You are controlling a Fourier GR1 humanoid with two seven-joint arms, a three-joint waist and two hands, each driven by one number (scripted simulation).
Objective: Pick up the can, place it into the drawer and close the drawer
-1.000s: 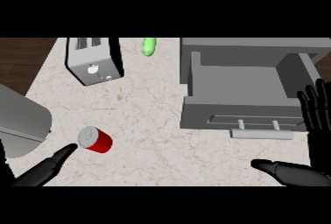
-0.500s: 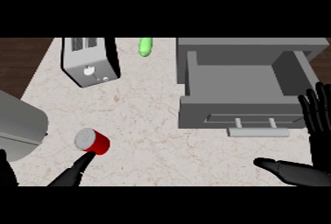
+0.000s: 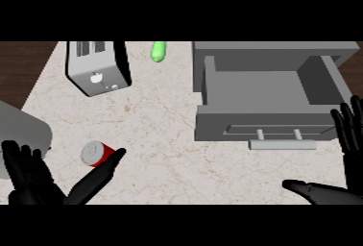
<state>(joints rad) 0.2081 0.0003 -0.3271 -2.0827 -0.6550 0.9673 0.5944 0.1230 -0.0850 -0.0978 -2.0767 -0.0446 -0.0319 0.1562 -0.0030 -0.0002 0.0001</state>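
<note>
While the left hand is spreading its fingers, the can is standing just ahead of its thumb; the right hand is resting open beside the open drawer.

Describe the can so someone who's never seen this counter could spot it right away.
Start at the light marble counter and go to its near left part, below the silver toaster. There the can stands upright beside the thumb of the left hand. It is the only red thing in view, with a grey lid facing up.
</note>
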